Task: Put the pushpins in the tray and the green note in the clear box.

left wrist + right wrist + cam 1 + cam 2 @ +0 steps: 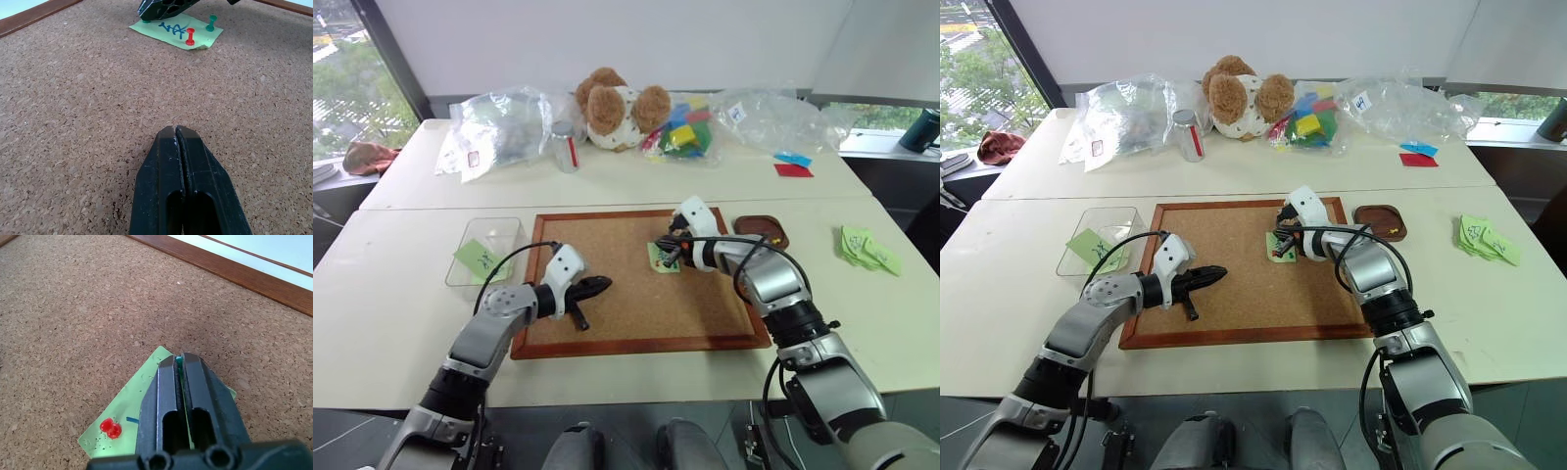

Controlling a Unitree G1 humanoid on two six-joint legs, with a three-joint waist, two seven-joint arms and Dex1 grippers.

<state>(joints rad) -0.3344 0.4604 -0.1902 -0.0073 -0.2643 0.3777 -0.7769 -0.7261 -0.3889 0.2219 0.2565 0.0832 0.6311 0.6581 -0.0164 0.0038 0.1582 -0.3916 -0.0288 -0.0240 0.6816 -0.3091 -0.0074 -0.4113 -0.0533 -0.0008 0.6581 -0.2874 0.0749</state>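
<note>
Note (128, 416) flat on corkboard (617, 294), corner fwd; R gripper (179, 361) pinching green pin (179, 361).

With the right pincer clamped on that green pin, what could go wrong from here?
The right pincer pinches only a sliver of the green pushpin, so it may slip out when pulled. The green note is also held by a red pushpin and another green one; a skewed pull could lift or tear the paper.
</note>
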